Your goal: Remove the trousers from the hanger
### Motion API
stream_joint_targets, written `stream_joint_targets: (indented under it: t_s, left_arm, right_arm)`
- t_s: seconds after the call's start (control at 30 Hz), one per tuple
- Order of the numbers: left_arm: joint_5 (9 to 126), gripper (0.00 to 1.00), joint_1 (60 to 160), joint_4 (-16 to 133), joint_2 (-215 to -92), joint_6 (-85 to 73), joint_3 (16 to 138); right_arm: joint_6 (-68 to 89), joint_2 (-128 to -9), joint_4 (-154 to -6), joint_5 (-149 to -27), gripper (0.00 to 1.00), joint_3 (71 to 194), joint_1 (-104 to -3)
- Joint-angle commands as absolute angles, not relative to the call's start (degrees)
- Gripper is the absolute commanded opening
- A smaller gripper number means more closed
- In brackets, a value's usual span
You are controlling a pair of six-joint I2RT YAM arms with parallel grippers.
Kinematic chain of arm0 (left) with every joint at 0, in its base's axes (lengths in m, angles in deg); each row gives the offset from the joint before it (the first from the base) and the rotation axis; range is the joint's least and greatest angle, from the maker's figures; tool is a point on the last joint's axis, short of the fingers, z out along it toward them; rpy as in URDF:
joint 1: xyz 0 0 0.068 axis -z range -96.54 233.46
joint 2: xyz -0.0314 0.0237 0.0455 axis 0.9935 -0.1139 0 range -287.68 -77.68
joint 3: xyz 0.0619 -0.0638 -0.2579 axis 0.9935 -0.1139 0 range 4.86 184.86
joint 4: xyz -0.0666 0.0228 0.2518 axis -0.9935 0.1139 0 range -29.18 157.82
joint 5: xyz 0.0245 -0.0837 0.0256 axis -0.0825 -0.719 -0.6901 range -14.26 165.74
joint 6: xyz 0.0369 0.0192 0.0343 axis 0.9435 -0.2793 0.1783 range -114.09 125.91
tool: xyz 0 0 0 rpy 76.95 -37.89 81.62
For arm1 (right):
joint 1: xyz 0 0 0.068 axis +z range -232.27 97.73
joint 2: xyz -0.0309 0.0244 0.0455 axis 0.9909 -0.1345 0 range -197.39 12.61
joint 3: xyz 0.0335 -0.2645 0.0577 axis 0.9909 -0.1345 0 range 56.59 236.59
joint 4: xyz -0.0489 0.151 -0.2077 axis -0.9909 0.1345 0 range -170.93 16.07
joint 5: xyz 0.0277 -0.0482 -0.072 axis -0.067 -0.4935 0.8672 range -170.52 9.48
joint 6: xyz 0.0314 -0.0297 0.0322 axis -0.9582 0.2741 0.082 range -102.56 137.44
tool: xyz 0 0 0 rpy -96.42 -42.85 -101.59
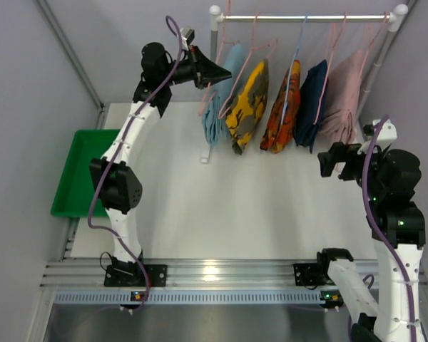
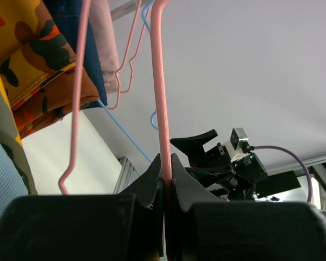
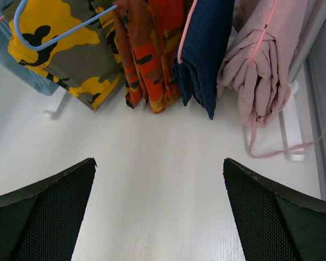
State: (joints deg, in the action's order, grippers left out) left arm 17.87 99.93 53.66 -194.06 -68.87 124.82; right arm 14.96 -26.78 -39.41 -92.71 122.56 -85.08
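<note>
At the left end of the rail (image 1: 299, 16), the left gripper (image 2: 164, 163) pinches a pink hanger (image 2: 161, 81), apparently the one carrying the light blue trousers (image 1: 215, 117); the yellow trousers (image 1: 246, 103) hang adjacent. To the right, the right gripper (image 3: 158, 163) is spread, empty. Hazard: thin wire slipping, or snagging the yellow trousers.

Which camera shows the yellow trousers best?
The top camera: the yellow trousers hang there whole, between the light blue trousers and the orange trousers. The right wrist camera shows them closer but cut off at the top. The left wrist camera catches only an edge.
</note>
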Motion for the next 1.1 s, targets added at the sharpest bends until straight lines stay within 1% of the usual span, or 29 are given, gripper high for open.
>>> stream_joint_targets:
  t_s: [0.0, 0.1, 0.2, 0.3, 0.43, 0.57, 0.8, 0.83, 0.93, 1.0, 1.03, 1.07]
  left_arm:
    - [19.0, 0.00, 99.7, 43.0, -185.2, -59.8, 129.7]
    - [20.0, 0.00, 99.7, 44.7, -187.4, -59.8, 133.1]
    - [20.2, 0.00, 99.7, 41.4, -192.2, -62.9, 135.6]
    - [20.5, 0.00, 99.7, 37.7, -194.2, -65.9, 137.6]
    - [19.4, 0.00, 99.8, 36.0, -191.7, -66.5, 135.5]
    - [20.7, 0.00, 99.9, 42.3, -182.9, -57.4, 125.2]
    - [24.4, 0.00, 100.2, 52.2, -165.2, -49.6, 111.9]
    - [25.1, 0.00, 100.1, 56.6, -163.7, -47.0, 111.2]
    - [27.2, 0.00, 100.2, 60.4, -157.5, -45.4, 106.1]
    - [29.1, 0.00, 100.3, 60.6, -152.8, -45.2, 102.5]
    - [30.0, 0.00, 100.4, 60.7, -149.7, -43.9, 98.8]
    - [31.3, 0.00, 100.4, 62.2, -148.2, -43.1, 97.0]
  right_arm:
    - [15.8, -26.1, -42.5, -94.0, 0.99, 123.7, -85.4]
    - [15.9, -26.3, -42.8, -94.1, 0.99, 123.5, -85.4]
    - [15.9, -26.7, -42.8, -93.8, 0.99, 123.9, -85.4]
    - [15.8, -27.2, -42.7, -94.1, 0.99, 124.7, -85.4]
    - [15.1, -26.9, -42.8, -95.8, 1.00, 126.5, -85.4]
    - [12.6, -24.7, -46.6, -98.4, 1.00, 126.2, -85.4]
    - [4.2, -27.0, -49.5, -106.6, 1.00, 130.0, -85.4]
    - [3.2, -27.5, -51.0, -107.8, 0.98, 130.4, -85.4]
    - [-1.4, -31.0, -54.2, -111.5, 0.94, 133.0, -85.0]
    - [-4.9, -34.8, -55.6, -111.9, 0.92, 135.8, -82.7]
    - [-6.1, -37.5, -56.9, -111.2, 0.91, 137.9, -77.3]
    - [-6.1, -39.0, -57.6, -110.2, 0.90, 137.9, -74.1]
